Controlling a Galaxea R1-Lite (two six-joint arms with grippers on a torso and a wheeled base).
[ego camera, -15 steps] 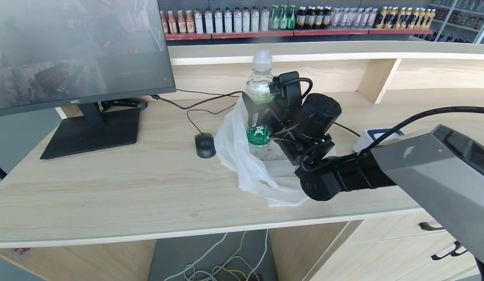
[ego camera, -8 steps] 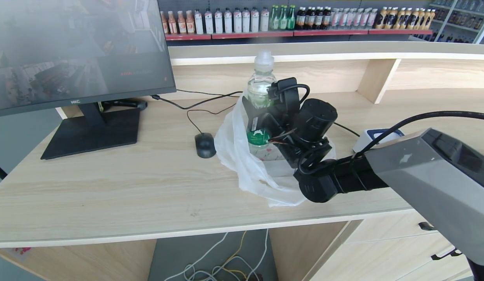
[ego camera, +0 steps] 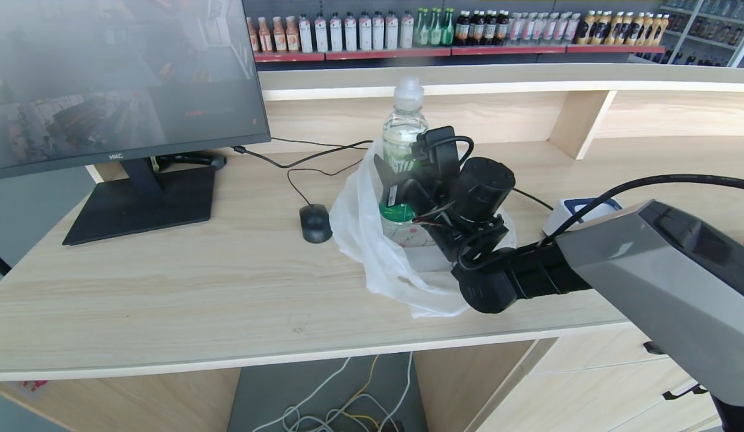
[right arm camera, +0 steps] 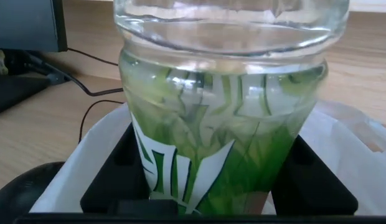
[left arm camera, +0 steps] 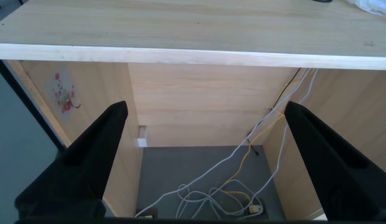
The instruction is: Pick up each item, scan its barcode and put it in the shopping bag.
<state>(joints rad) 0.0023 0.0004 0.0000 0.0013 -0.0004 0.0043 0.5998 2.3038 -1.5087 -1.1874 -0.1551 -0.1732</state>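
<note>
Upright in the right gripper (ego camera: 404, 180): a clear water bottle (ego camera: 403, 135) with a green label and a pale cap, clamped at the label between black fingers (right arm camera: 314, 180). Lower part of the bottle within the open mouth of a white plastic shopping bag (ego camera: 372, 252), crumpled on a pale wooden counter (ego camera: 198, 282). Lower in the bag, under the gripper, a white and pinkish patterned shape (ego camera: 408, 231), too hidden to tell what. Near the bag, on the robot's left, a black mouse (ego camera: 315, 222), cable trailing back toward a dark monitor (ego camera: 120, 78) on a flat black stand. On the bag's other side, partly hidden behind the right arm, a small white and blue box (ego camera: 573, 211). Far behind the counter, a red shelf of bottled drinks (ego camera: 456, 27). Left gripper (left arm camera: 205, 112) low, in front of the counter's front edge, fingers spread wide apart and holding nothing; beneath it, loose white and yellow cables (left arm camera: 211, 193) on a grey floor.
</note>
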